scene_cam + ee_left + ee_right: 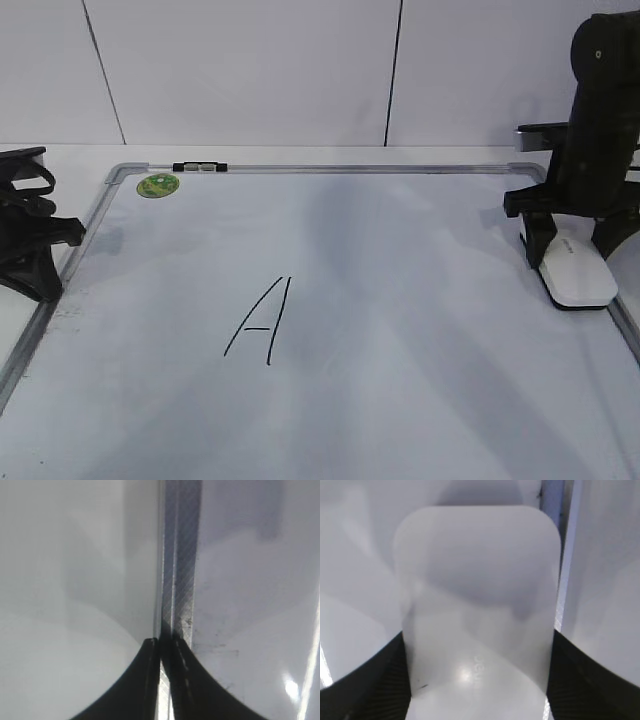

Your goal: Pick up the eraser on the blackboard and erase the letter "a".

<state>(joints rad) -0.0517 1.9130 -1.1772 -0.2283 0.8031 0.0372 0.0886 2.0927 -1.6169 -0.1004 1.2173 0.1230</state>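
The white eraser [578, 275] lies on the blackboard [420, 330] near its right edge. My right gripper [568, 256] stands over it with a finger against each long side. In the right wrist view the eraser [477, 580] fills the gap between the right gripper's fingers [477, 647]. No lowercase "a" shows in any view. Only a tall angular capital "A" [260, 320] is drawn mid-board. My left gripper [45, 270] is shut and empty over the board's left frame. The left wrist view shows its tips [165, 642] on the frame [180, 580].
A round green sticker [158, 184] sits in the board's far left corner. A small black clip [200, 167] is on the top frame. White wall panels stand behind the table. The board's grey frame runs along the right edge beside the eraser [565, 580].
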